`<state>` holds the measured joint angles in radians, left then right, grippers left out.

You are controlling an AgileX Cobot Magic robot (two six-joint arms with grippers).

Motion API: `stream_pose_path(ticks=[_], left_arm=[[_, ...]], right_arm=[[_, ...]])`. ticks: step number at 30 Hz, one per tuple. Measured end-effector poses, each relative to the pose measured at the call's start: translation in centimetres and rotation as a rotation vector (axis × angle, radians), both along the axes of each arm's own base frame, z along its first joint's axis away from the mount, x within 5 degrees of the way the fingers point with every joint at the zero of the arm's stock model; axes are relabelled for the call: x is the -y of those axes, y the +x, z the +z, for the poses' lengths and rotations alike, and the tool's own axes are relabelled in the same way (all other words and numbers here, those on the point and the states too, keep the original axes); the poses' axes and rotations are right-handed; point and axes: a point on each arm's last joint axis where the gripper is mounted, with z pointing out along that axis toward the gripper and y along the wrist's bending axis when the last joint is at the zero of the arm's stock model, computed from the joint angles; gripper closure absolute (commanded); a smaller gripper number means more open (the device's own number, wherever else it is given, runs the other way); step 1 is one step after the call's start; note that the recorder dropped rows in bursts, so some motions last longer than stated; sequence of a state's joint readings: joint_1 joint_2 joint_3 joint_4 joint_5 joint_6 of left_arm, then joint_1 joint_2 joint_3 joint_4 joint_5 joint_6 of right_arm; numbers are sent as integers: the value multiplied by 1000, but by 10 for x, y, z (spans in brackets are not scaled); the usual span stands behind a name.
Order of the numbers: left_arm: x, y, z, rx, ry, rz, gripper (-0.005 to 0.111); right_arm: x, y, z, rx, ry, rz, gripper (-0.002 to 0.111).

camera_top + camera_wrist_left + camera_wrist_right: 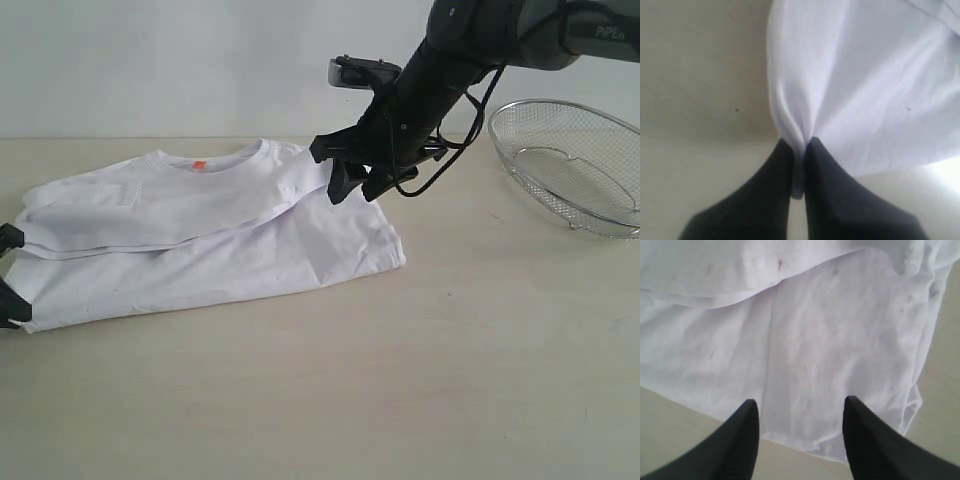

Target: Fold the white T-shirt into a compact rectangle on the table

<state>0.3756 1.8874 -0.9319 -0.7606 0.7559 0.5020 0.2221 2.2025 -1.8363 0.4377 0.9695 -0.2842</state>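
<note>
Exterior view: a partly folded white cotton T-shirt [220, 240] lies on the left half of the pale beige table [400, 390], with a silver wire-mesh basket [575, 165] well apart at right. The left gripper [799, 145] is clamped on a gathered fold at the shirt's edge. The right gripper [800, 407] hovers above the fabric, jaws apart and empty.

The near side of the table [420, 400] is bare, so passage there is free. The wire basket [575, 170] blocks the far right; the right arm [445, 65] hangs above the white T-shirt [250, 250].
</note>
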Motion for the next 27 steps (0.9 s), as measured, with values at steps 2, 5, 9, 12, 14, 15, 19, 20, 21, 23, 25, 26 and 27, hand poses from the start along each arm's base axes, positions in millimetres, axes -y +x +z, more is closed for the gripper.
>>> stream_pose_path(ticks=[2,5,9,12,14,15,19,20,21,23,25,26,27], left_arm=[[0,0,1,2,7,-6,102],[-1,-1,1,0,17,-19,102],[-1,-2,1,-4,25,-30,102],[-1,-2,1,-4,27,-31,102],[-1,-2,1,-6,27,-34,102],[-1,-2,1,-6,27,-34,102],[-1,-2,1,-6,28,-36,102],[-1,-2,1,-7,30,-39,102],[-1,-3,1,-7,32,-40,102],[-1,-3,0,-13,34,-51,102],[-2,-4,0,-16,38,-59,102],[-2,-4,0,-17,40,-61,102],[-2,-4,0,-17,41,-63,102]], right_arm=[[0,0,0,0,0,0,62],[0,0,0,0,0,0,63],[0,0,0,-3,-1,3,77],[0,0,0,-3,-1,3,86],[0,-1,-1,-9,-2,5,82],[0,-1,-3,-16,-3,6,78],[0,0,-16,-54,-11,-1,59],[0,1,-20,-65,-17,-9,56],[1,1,-23,-72,-25,-14,54],[3,2,-29,-92,-49,-33,55],[6,2,-31,-100,-78,-54,55],[7,2,-32,-103,-91,-62,55],[8,2,-32,-108,-98,-68,55]])
